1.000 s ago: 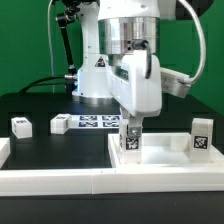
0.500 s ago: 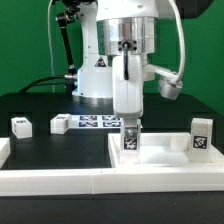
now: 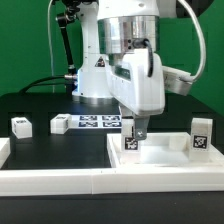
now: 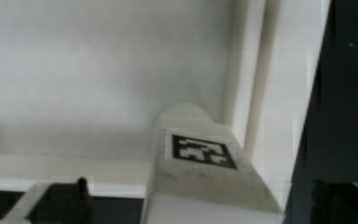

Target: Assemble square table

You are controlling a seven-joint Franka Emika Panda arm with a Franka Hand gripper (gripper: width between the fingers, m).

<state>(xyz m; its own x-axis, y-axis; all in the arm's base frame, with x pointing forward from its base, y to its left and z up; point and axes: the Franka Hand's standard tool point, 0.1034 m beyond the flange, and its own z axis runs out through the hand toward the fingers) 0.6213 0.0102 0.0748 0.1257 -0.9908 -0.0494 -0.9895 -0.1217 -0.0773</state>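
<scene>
So, closest to the camera in the exterior view was a long white barrier rail [image 3: 60,181] running across the front of the black table [image 3: 40,105]. Right behind it lay the white plastic square slab with a raised rim [image 3: 165,158], sitting toward the exterior view's right.

A short white leg with a black-and-white tag [image 3: 131,142] stood upright on the slab, near its edge on the exterior view's left, tag facing the camera. The arm's two-finger gripper [image 3: 136,127] was down right over that leg, fingers reaching its top and the hand body tilted.

In the wrist view the same leg [image 4: 202,150] showed against the slab's floor [image 4: 87,70], just beside the rim. One dark fingertip [image 4: 60,198] sat next to it with a small gap. The other side was murky, but the claw was opening, not pinching the leg, just straddling it.

A second tagged white leg [image 3: 202,135] stood upright at the slab's near corner on the exterior view's right. Further back on the left, two more white tagged legs [image 3: 21,126] [image 3: 60,124] lay on the table, apart from each other. Just beside them was the marker board [image 3: 100,122], flat in front of the robot's white base [image 3: 98,75]. Behind everything hung a green backdrop [image 3: 20,40].
</scene>
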